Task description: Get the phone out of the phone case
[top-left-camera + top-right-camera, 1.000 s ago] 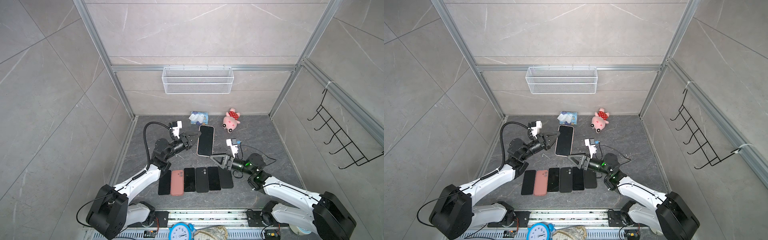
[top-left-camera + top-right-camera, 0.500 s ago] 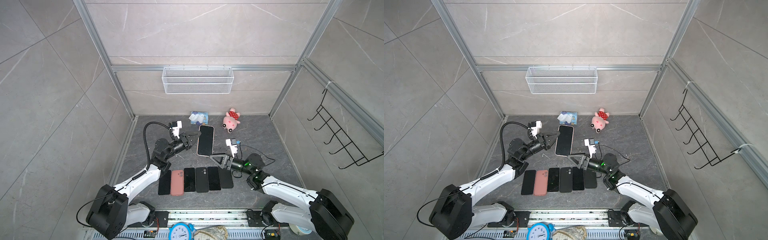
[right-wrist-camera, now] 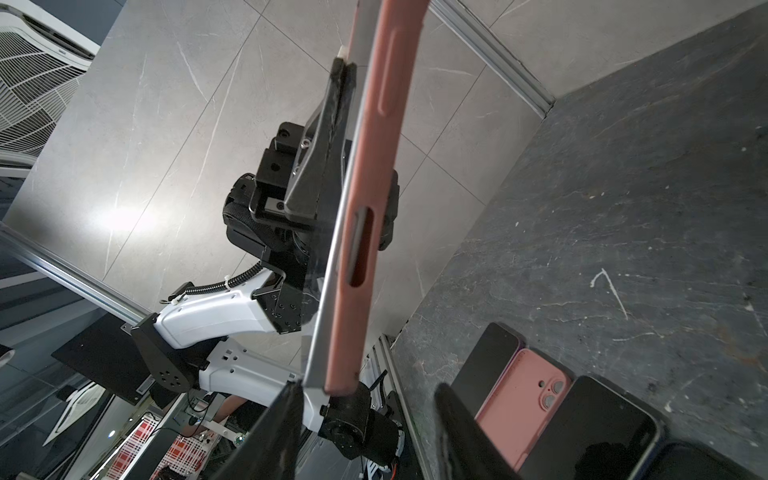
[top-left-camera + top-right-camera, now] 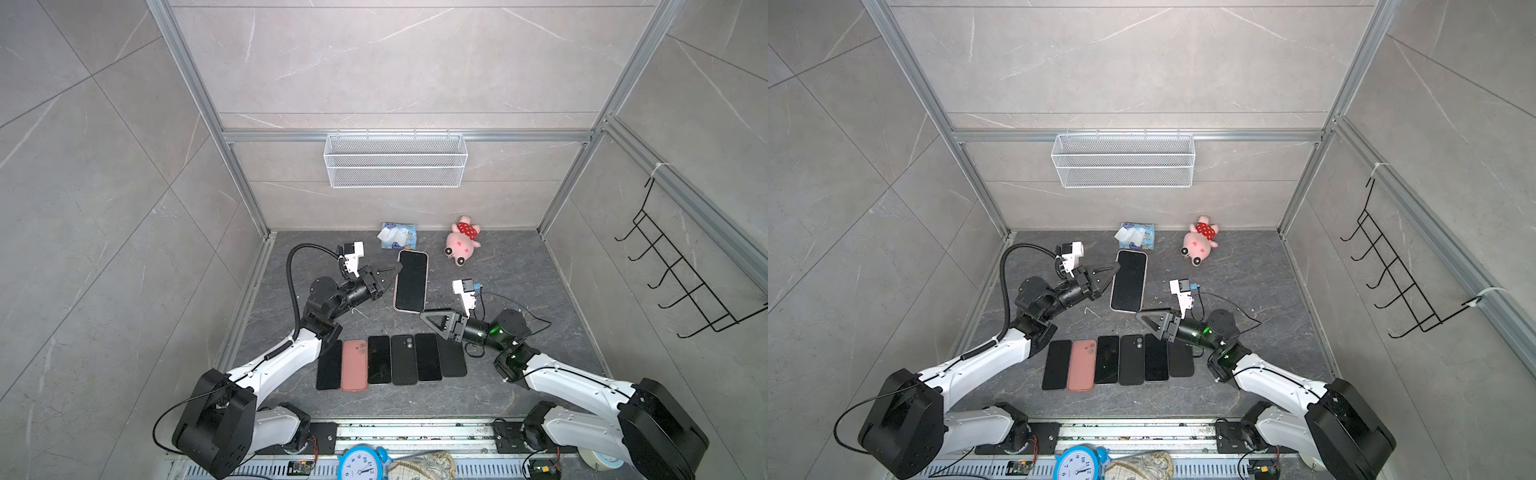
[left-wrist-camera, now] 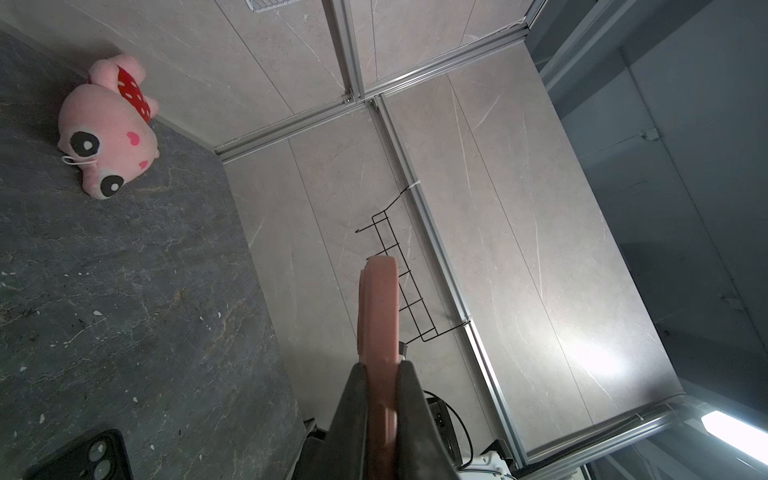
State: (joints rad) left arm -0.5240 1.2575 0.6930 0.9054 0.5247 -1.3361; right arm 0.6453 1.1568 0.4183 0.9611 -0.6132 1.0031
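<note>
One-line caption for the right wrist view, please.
Left gripper clamps the pink-cased phone; right gripper, jaws open, sits at its end.

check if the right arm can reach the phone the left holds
Likely yes: the right pincer is open at the near end of the pink-cased phone in the left pincer, nothing between.

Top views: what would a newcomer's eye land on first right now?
The phone in its pink case, held up mid-cell with its screen facing up, the left gripper shut on its edge and the right gripper open at its near end. Next come the row of six phones or cases lying side by side at the near side, and the pink plush toy at the back.
</note>
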